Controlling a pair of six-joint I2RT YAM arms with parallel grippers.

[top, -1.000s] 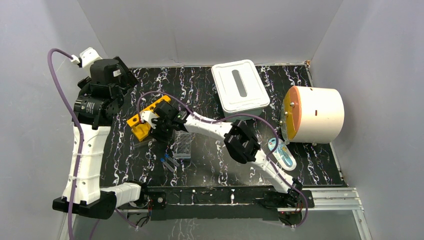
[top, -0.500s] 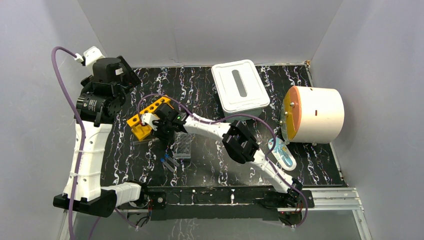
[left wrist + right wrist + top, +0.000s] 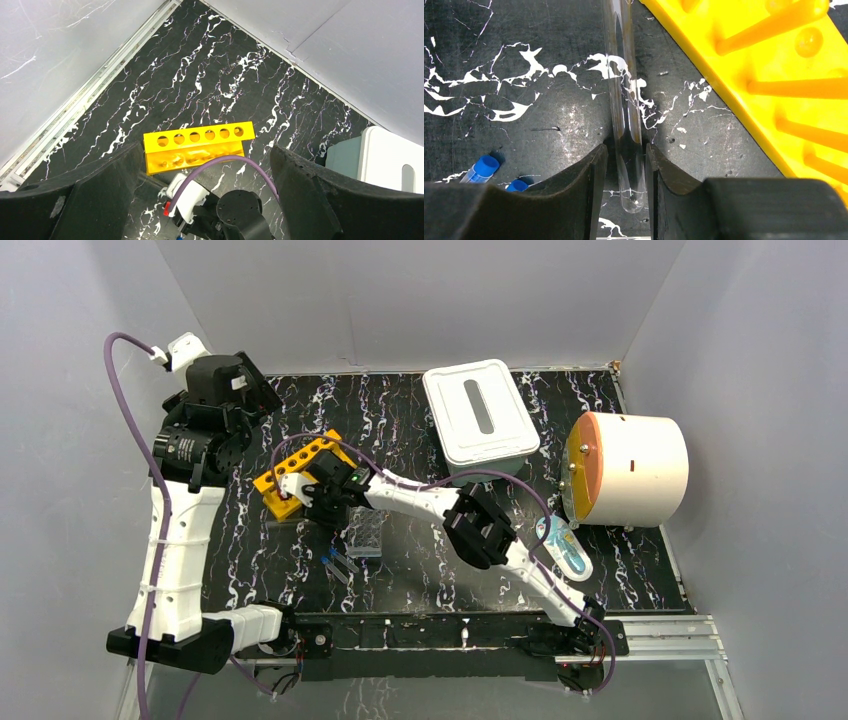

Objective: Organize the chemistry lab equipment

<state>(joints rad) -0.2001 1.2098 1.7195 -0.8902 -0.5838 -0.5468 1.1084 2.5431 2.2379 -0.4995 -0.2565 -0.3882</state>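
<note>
Right wrist view alone shows right gripper (image 3: 626, 152) closing on a clear tube (image 3: 622, 75).

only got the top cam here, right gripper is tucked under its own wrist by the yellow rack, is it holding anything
Observer: Not yet. The right gripper is closing on a clear test tube lying on the table.
Operator: which way does it point
Observer: Rounded end toward the wrist camera; the rest runs away alongside the yellow rack.
Operator: rack holes free
Observer: The left wrist view shows six holes, no tube in any.
</note>
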